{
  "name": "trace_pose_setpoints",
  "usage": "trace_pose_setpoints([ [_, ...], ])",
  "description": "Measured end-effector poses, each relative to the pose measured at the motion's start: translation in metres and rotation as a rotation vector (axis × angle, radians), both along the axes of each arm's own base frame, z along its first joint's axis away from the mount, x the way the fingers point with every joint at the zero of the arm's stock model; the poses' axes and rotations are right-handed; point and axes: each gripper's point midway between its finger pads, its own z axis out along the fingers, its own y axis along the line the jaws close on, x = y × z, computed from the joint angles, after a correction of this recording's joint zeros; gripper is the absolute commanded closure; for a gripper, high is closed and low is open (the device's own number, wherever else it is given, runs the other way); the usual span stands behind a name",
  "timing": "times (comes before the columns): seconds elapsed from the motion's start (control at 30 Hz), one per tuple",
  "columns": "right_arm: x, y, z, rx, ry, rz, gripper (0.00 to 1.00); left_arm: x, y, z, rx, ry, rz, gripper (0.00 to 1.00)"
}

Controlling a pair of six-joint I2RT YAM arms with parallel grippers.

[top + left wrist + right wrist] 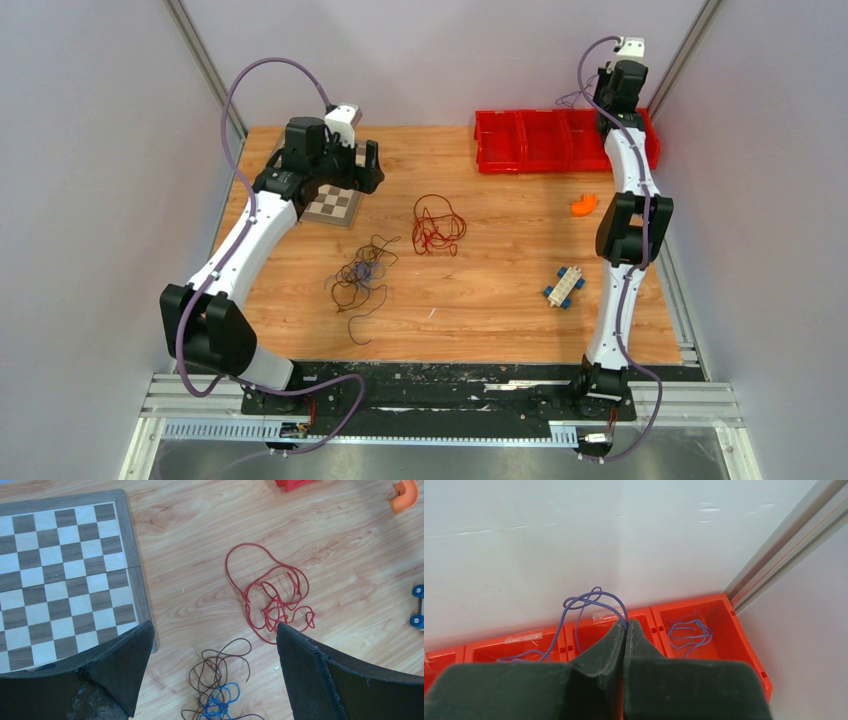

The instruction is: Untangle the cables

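A red cable bundle [438, 226] lies mid-table; it also shows in the left wrist view [274, 597]. A dark brown and blue tangle [360, 274] lies nearer the front, also in the left wrist view [217, 690]. My left gripper [212, 647] is open and empty, held above the table between the checkerboard and the red bundle. My right gripper [626, 625] is shut on a blue-purple cable [589, 602], held high over the red bins [560, 140]. The cable loops up from the fingertips and trails down into the bins. Another blue-purple cable [689, 632] lies in the rightmost bin.
A checkerboard [333, 205] lies under the left arm at the back left. An orange curved piece [584, 205] and a small blue-wheeled toy cart [565, 286] sit on the right side of the table. Walls close in on both sides and the back.
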Motion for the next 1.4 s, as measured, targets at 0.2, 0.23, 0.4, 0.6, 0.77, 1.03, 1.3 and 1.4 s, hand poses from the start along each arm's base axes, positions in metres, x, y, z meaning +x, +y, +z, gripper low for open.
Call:
trace_pose_setpoints([
  [0.2, -0.001, -0.019, -0.008, 0.076, -0.011, -0.026, 1.00, -0.001, 0.003, -0.001, 0.000, 0.013, 0.004, 0.00],
  [0.23, -0.001, -0.023, -0.012, 0.085, -0.008, -0.028, 1.00, -0.001, 0.004, -0.002, 0.000, 0.016, 0.004, 0.00],
  [0.4, -0.001, -0.032, -0.025, 0.106, 0.009, -0.029, 1.00, 0.001, 0.001, -0.005, -0.011, 0.034, -0.002, 0.01],
  [0.6, -0.005, -0.044, -0.045, 0.013, 0.068, -0.083, 1.00, 0.004, -0.002, -0.008, -0.025, 0.053, -0.004, 0.02],
  [0.77, -0.011, -0.057, -0.082, -0.116, 0.172, -0.119, 1.00, 0.004, -0.004, -0.010, -0.034, 0.064, -0.010, 0.03],
  [1.03, -0.011, -0.065, -0.114, -0.318, 0.261, -0.104, 0.89, 0.006, -0.004, -0.014, -0.044, 0.080, -0.003, 0.02],
  [1.3, -0.011, -0.035, -0.122, -0.324, 0.292, 0.041, 0.56, 0.005, -0.006, -0.015, -0.051, 0.088, -0.010, 0.00],
  [1.4, -0.026, -0.023, -0.115, -0.305, 0.331, 0.090, 0.43, 0.003, -0.007, -0.016, -0.052, 0.097, -0.017, 0.00],
])
